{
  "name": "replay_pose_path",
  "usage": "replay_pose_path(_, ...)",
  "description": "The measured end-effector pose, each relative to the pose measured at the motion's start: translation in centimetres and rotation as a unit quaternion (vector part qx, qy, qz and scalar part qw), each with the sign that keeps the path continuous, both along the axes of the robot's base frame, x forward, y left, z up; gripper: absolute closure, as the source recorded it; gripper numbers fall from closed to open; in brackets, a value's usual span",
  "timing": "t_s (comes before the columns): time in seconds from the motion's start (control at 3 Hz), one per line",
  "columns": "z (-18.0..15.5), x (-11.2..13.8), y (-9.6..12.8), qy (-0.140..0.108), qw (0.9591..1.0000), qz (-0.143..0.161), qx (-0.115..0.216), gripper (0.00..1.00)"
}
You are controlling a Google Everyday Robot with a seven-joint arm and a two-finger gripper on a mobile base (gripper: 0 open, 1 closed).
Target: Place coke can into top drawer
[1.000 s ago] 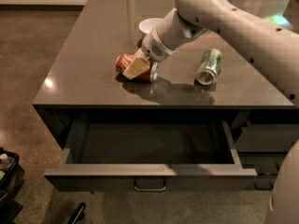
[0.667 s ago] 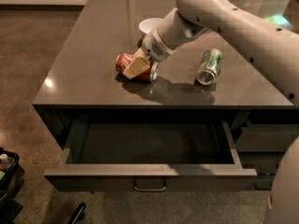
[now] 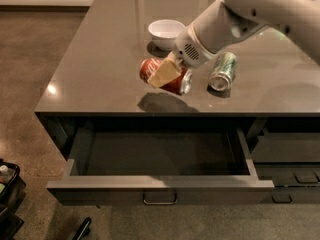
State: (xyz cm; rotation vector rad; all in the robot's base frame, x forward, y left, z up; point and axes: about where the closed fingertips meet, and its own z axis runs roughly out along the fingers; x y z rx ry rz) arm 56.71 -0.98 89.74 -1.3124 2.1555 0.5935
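Since the earlier frames the gripper [image 3: 160, 77] has carried the coke can [image 3: 176, 83] a little to the right and toward the front edge of the counter [image 3: 105, 59]. The can's shadow [image 3: 161, 103] now lies on the grey surface apart from it, so the can is off the counter rather than resting on it. The green can [image 3: 223, 71] and the white bowl [image 3: 166, 31] have not shifted.

The gripper is closed around the coke can. One tan finger [image 3: 163, 73] lies across the red side of it. The other finger seems to be hidden behind the can, so the grip is judged mainly from the can hanging in the air. The can is tilted on its side, with its silver end facing right and toward the camera. It hangs above the front part of the counter, just in front of the bowl and left of the green can, which lies on its side.

The white arm [image 3: 240, 16] reaches in from the upper right.

The top drawer [image 3: 160, 190] is pulled wide open below the counter's front edge, and its dark inside holds nothing that can be seen. Its small metal handle [image 3: 160, 200] sits at the middle of the front panel. The coke can is above the counter, not over the drawer opening.
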Motion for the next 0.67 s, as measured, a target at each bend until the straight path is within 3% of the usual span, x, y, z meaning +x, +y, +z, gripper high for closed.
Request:
replay_pose_path(0.33, 2.4, -5.2, -3.1, 0.03, 0.9976, -0.058, -0.021, 1.0)
replay_pose_path(0.67, 3.2, -9.5, -5.1, 0.07, 0.9932, -0.089, -0.03, 1.0)
